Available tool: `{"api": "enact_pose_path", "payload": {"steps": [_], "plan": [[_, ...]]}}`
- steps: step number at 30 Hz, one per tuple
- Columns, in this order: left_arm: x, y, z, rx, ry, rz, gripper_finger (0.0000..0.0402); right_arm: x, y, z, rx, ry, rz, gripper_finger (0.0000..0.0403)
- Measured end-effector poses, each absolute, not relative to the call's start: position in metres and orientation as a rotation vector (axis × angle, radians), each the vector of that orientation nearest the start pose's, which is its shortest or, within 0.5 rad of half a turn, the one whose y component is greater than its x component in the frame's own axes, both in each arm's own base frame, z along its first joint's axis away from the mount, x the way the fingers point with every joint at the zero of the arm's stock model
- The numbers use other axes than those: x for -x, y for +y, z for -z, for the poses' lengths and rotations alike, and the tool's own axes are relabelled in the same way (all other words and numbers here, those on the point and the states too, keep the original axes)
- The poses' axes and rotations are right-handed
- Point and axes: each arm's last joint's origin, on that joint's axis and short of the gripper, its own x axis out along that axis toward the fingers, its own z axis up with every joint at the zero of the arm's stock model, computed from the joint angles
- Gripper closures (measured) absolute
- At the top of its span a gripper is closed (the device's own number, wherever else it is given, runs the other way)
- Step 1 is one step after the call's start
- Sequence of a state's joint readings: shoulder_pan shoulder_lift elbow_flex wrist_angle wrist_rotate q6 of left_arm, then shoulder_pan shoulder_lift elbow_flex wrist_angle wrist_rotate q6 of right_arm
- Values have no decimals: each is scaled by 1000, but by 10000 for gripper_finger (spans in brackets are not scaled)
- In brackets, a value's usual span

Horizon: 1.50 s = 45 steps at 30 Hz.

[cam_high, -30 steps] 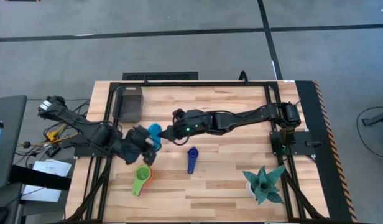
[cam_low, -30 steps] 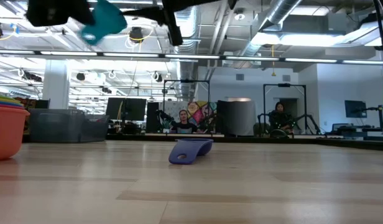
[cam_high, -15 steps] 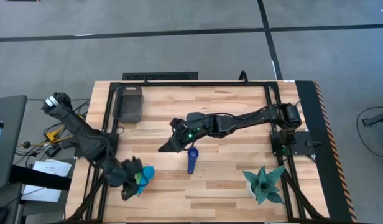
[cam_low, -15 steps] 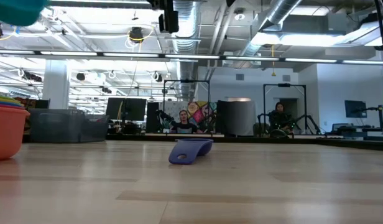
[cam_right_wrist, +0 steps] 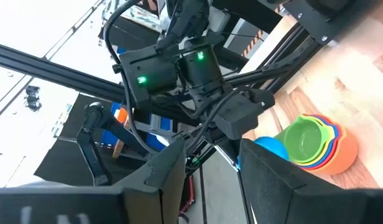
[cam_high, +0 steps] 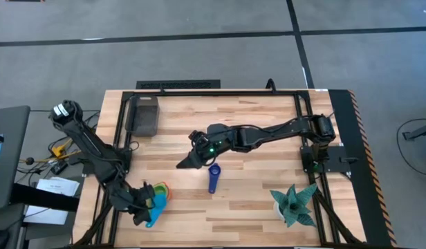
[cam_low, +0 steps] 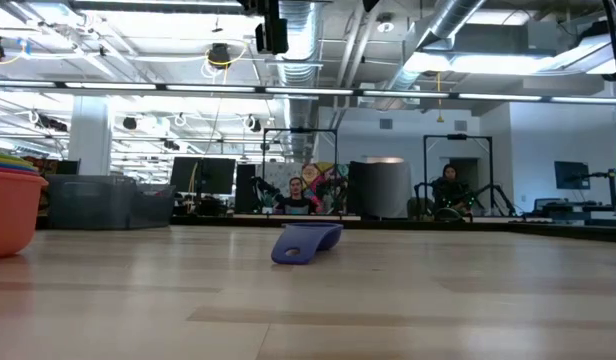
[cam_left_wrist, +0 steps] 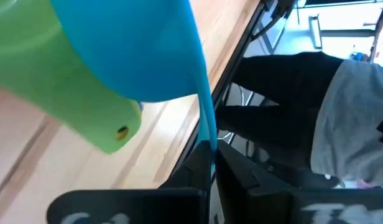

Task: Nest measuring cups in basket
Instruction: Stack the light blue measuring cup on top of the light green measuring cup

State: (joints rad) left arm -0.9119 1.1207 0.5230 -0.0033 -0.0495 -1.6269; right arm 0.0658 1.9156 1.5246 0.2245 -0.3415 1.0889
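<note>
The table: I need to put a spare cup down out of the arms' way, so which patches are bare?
Bare wood lies between the basket and the frame's far right corner, and along the near edge between the dark blue cup and the teal plant. It is crowded at the near left, where the left gripper holds a light blue cup over the nested stack.

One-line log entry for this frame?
left gripper: shut on light blue cup, above nested stack | right gripper: open, empty | dark blue cup: on table
</note>
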Motion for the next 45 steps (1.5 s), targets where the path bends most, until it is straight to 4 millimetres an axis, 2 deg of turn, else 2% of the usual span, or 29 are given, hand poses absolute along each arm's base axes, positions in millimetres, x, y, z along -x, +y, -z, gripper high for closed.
{"api": "enact_pose_path", "payload": {"steps": [13, 24, 45], "plan": [[-116, -143, -216, 1151, 971, 95, 402, -451, 39, -298, -1089, 375, -275, 225], [-116, -145, -213, 1114, 1004, 119, 402, -451, 35, -298, -1080, 368, -268, 223], [-121, -149, -203, 1128, 1033, 34, 401, -451, 32, -298, -1080, 361, -263, 219]]}}
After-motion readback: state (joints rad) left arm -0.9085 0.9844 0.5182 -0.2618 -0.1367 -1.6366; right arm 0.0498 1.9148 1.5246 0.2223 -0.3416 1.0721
